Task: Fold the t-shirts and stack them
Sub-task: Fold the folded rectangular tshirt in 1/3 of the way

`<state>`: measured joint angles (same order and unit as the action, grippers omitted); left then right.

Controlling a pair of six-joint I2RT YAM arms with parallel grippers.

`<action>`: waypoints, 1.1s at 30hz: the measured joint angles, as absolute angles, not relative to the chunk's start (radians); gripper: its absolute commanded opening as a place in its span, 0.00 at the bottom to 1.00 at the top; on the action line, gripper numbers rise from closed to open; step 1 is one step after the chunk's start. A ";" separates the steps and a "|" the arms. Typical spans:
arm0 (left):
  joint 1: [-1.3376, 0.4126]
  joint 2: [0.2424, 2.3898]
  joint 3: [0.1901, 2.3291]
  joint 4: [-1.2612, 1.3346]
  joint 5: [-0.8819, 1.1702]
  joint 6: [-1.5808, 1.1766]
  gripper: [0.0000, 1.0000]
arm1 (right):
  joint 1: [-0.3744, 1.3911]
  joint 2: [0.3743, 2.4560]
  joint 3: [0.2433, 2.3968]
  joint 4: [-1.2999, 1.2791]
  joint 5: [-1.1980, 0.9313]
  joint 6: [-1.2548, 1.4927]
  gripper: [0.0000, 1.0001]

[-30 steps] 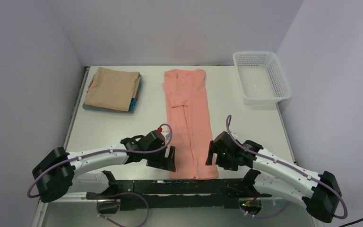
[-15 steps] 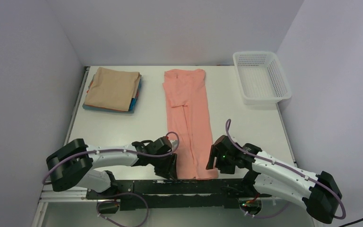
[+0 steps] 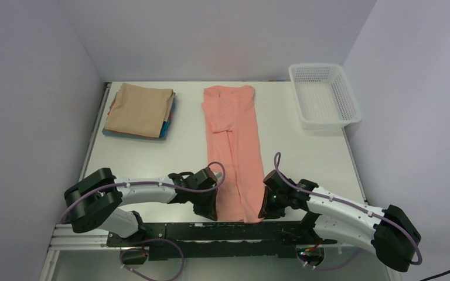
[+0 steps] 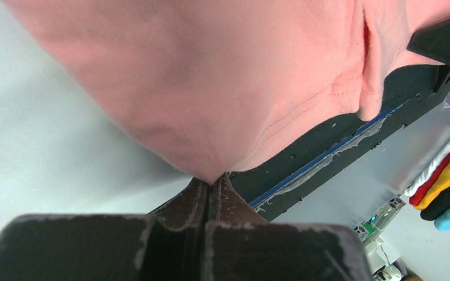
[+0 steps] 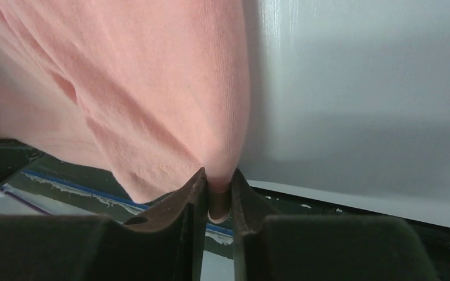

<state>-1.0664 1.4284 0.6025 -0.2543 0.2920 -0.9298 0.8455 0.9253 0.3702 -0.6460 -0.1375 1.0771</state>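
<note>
From above we see the long pink shirt (image 3: 233,146) lying on the white tabletop (image 3: 146,158), with the folded shirt pile (image 3: 139,110) back left and the basket (image 3: 328,122) back right. The wrist views show the left claw (image 4: 212,182) and right claw (image 5: 217,180) each pinching a near corner of it. Pale walls (image 3: 211,35) stand around.

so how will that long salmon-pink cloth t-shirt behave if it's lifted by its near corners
Probably floppy: the salmon-pink cloth t-shirt bunches into soft folds where the left gripper and right gripper pinch its near corners, so its middle would likely sag. The thin knit suggests it is light. It lies flat, so rolling or tipping seems unlikely.
</note>
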 measured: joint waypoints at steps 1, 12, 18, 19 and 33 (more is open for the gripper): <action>-1.067 1.421 0.602 -0.258 0.284 -0.929 0.00 | 0.846 0.925 0.370 -0.647 -0.135 1.073 0.16; -1.066 1.205 0.556 -0.229 0.287 -0.907 0.00 | 0.846 0.841 0.417 -0.688 -0.168 1.029 0.05; -1.068 1.153 0.474 -0.279 0.327 -0.926 0.00 | 0.846 0.749 0.377 -0.681 -0.273 1.047 0.05; -1.069 1.150 0.471 -0.287 0.329 -0.927 0.00 | 0.846 0.745 0.375 -0.680 -0.283 1.048 0.05; -0.953 1.186 0.557 -0.299 0.342 -0.873 0.00 | 0.813 0.882 0.478 -0.654 -0.194 1.008 0.02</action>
<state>-0.9531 1.1862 0.5568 -0.2985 0.3420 -0.8734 0.8135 0.8822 0.4778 -0.6544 -0.1944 1.0077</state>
